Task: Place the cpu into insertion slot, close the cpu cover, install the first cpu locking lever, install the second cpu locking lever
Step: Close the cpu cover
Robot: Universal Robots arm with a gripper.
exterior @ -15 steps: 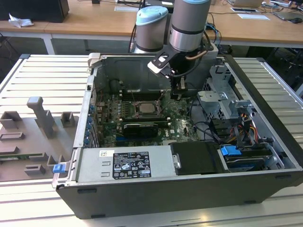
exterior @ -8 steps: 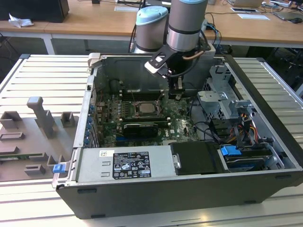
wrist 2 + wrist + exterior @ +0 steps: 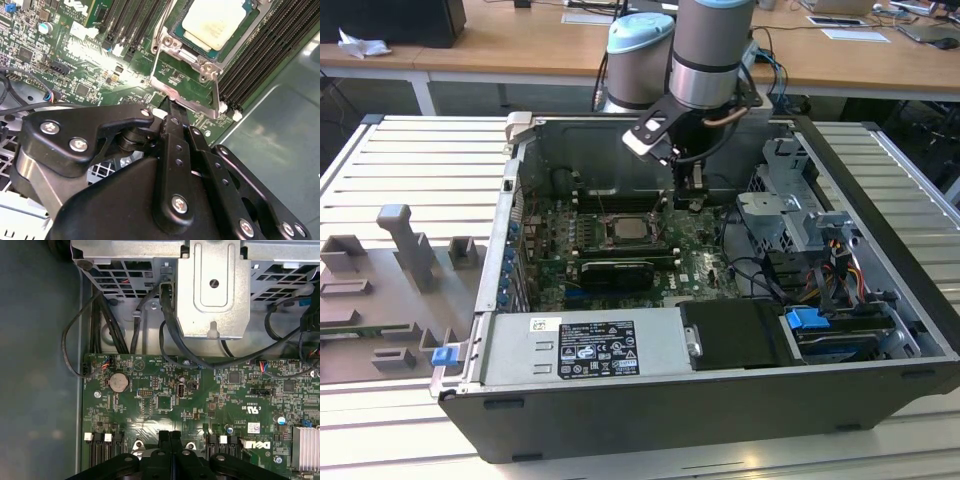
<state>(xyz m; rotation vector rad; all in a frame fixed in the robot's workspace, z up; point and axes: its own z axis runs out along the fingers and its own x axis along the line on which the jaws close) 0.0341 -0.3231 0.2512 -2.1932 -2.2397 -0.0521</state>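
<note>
1. Nearest the lens in both wrist views, we find the gripper [image 3: 170, 436] clenched. Its two fingers [image 3: 163, 440] meet with no gap, and we see nothing held between them.
2. In the second wrist view, we note the tip touching, or just short of, the near rim of the cpu cover [image 3: 218, 95]. The cover appears raised off the socket, and green motherboard [image 3: 165, 400] shows through its window.
3. Just beyond the cover, we locate the cpu [image 3: 210, 22] seated flat in the insertion slot [image 3: 172, 44], with memory slots [image 3: 260, 55] beside it.
4. In the exterior view, we see the arm reaching down into the computer case [image 3: 880, 190], just beside the socket on the exterior view's right.
5. We judge step one complete and the cover closing in hand. Both locking levers remain to be installed, and we cannot tell their positions.
</note>
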